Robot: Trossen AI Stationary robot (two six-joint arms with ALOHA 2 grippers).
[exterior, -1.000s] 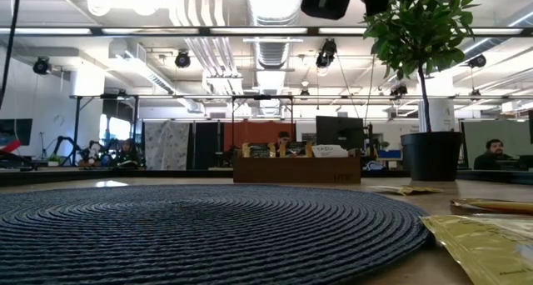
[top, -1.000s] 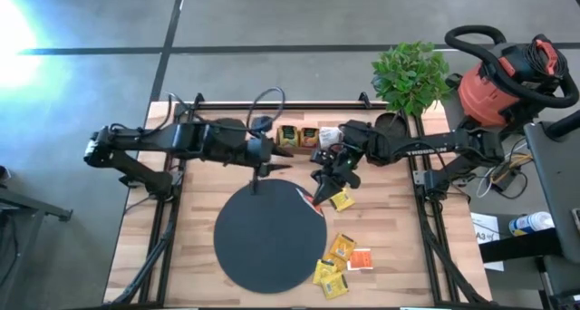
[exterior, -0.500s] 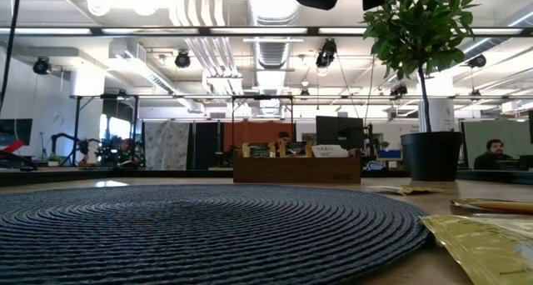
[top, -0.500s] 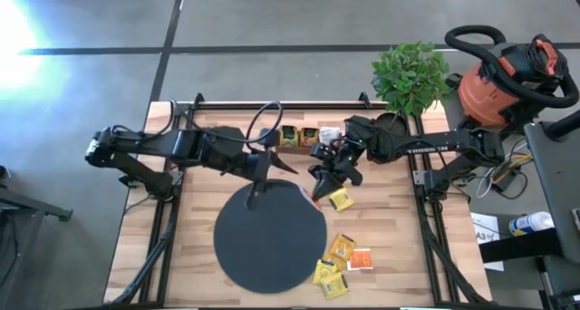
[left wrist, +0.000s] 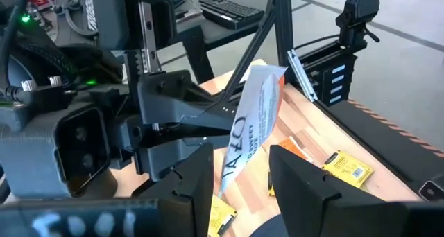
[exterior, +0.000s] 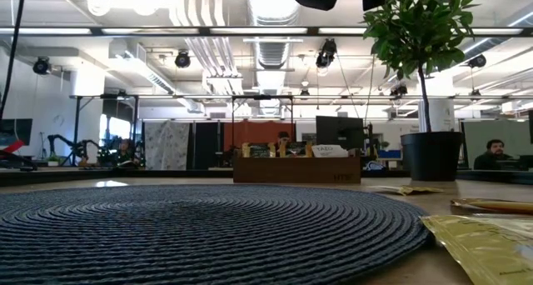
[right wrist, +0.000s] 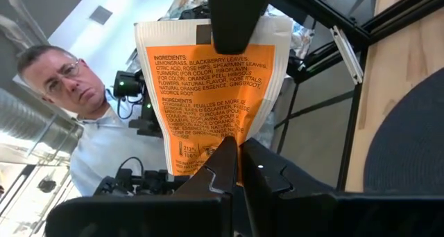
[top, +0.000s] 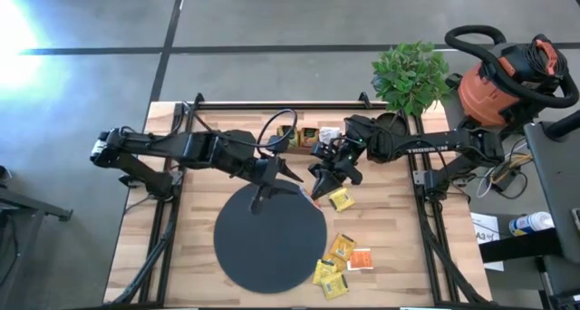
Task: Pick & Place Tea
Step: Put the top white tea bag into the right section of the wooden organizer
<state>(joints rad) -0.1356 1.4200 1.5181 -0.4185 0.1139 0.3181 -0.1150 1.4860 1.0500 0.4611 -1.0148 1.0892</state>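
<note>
Jaws of the right gripper (right wrist: 239,169) pinch tight on the bottom edge of an orange-red and white tea sachet (right wrist: 211,98), which stands up between them. Close by, the left gripper (left wrist: 239,174) has its jaws spread apart, and the same sachet sits just past their tips, not touching. More yellow sachets (top: 340,247) lie on the tabletop (top: 390,228).

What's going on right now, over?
Right gripper shut on an orange tea sachet, held up above the table. Left gripper open, facing that sachet. More sachets lie beside the black mat. Nothing blocking.
</note>
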